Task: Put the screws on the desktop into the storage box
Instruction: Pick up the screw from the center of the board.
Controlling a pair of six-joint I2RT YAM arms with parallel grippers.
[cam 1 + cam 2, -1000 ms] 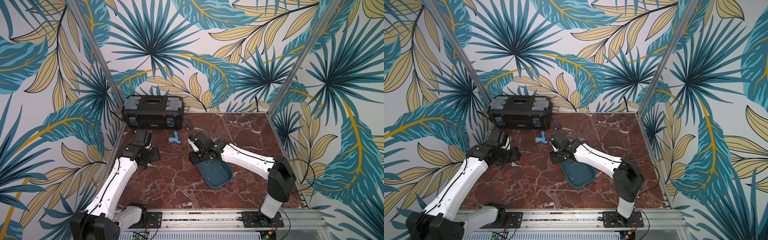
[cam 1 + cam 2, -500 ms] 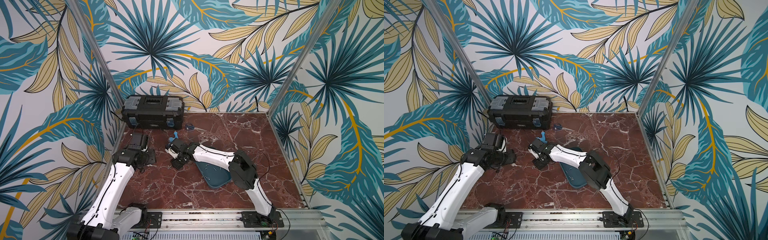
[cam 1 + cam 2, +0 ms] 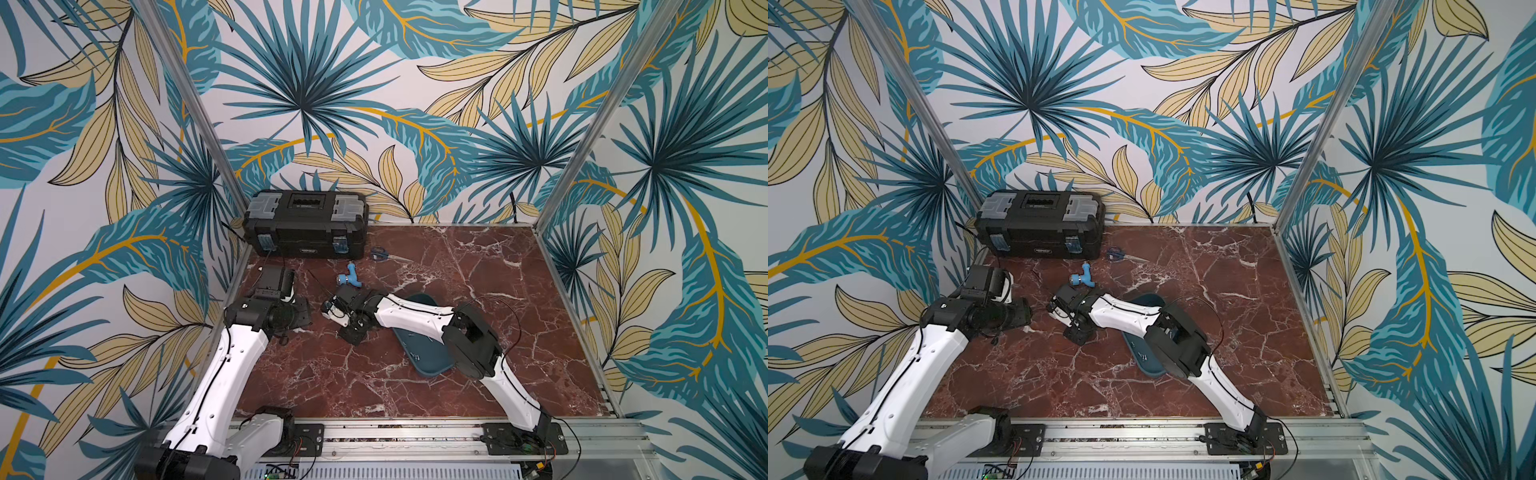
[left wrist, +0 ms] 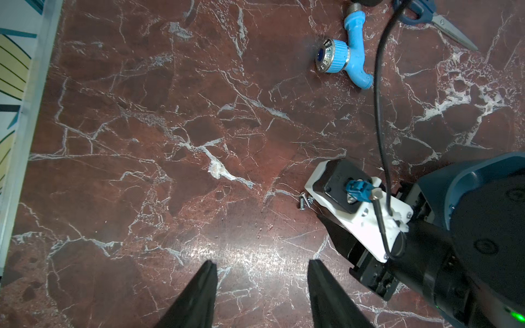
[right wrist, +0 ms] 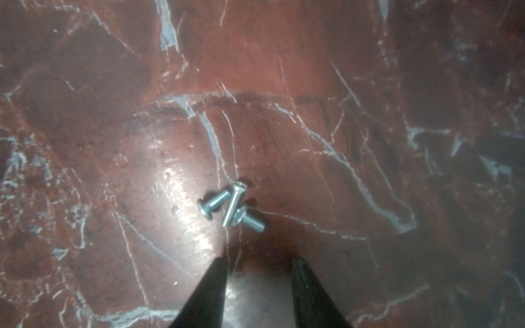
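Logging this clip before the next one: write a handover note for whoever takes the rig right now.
The left hand is open and empty over bare desktop.
The right hand is open and empty, tips just short of three screws piled on the desktop.
The box lies partly under the right arm, a few screws already in it.
To do: grip the pile and carry it to the box; check for other strays.

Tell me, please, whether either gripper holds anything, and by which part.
Nothing is held. The right gripper hangs with jaws open short of three screws on the desktop; the left gripper is open too.
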